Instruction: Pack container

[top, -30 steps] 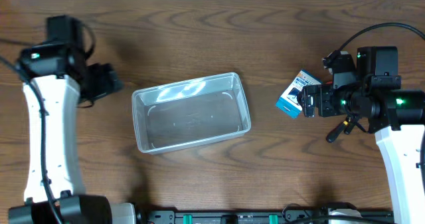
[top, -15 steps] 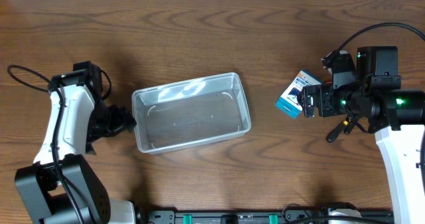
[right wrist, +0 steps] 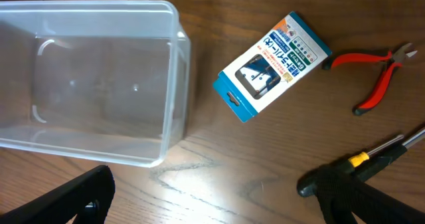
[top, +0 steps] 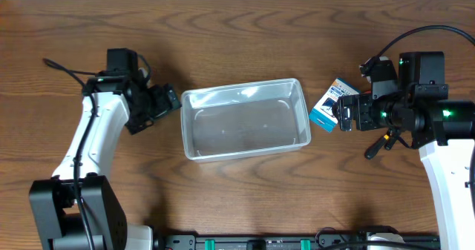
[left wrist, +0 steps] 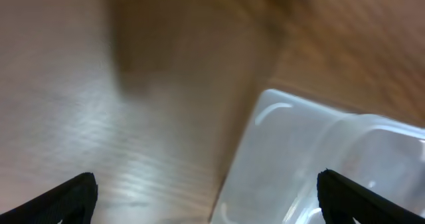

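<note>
We judge the container (top: 245, 124), mid-table, light, stiff and slick (thin clear walls may flex), best taken by its rim. The left gripper (top: 165, 105) at its 9 o'clock and the right gripper (top: 344, 113) at its 3 o'clock both stand spread, holding nothing. Only the right wrist view shows us the whole box (right wrist: 271, 66), the screwdriver (right wrist: 358, 164) and the red pliers (right wrist: 372, 68).

table (right wrist: 219, 156): brown wood grain | box (right wrist: 272, 66): small, blue-and-white, lying flat and diagonal, printed face up | cutters (right wrist: 372, 74): red handles, just right of box, nose toward upper right | screwdriver (right wrist: 345, 169): black handle, yellow band, metal shaft, below cutters, apart from box
</note>
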`<move>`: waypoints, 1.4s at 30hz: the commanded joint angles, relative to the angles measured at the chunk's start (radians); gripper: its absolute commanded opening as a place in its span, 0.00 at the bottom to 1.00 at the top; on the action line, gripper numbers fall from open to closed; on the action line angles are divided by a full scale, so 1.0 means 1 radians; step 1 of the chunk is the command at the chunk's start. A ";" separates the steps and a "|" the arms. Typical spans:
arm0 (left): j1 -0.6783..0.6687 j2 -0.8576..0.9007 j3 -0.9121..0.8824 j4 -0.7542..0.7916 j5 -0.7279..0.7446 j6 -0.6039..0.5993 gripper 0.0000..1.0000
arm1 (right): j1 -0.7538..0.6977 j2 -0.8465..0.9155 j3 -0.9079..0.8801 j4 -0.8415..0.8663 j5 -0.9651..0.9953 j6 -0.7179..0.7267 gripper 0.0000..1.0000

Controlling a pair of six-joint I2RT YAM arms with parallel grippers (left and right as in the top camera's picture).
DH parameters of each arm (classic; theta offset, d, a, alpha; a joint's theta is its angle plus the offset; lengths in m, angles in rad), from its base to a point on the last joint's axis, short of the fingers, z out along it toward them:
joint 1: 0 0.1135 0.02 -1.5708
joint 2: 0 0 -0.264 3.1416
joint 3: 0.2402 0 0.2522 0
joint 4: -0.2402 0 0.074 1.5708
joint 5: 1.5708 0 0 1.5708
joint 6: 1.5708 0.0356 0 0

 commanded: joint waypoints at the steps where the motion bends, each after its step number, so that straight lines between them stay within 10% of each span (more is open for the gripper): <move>1: -0.007 -0.005 0.004 0.011 0.035 -0.013 0.98 | -0.003 0.001 0.014 -0.018 -0.053 -0.057 0.99; 8: 0.054 -0.023 0.033 -0.038 0.034 0.056 0.99 | 0.055 0.001 0.014 -0.056 -0.200 -0.181 0.87; 16: 0.099 -0.124 0.136 -0.172 -0.096 0.154 0.98 | 0.298 0.001 0.014 -0.043 -0.111 -0.190 0.03; 42: 0.103 -0.391 0.153 -0.204 -0.127 0.153 0.95 | 0.796 0.431 0.012 0.214 -0.200 -0.486 0.01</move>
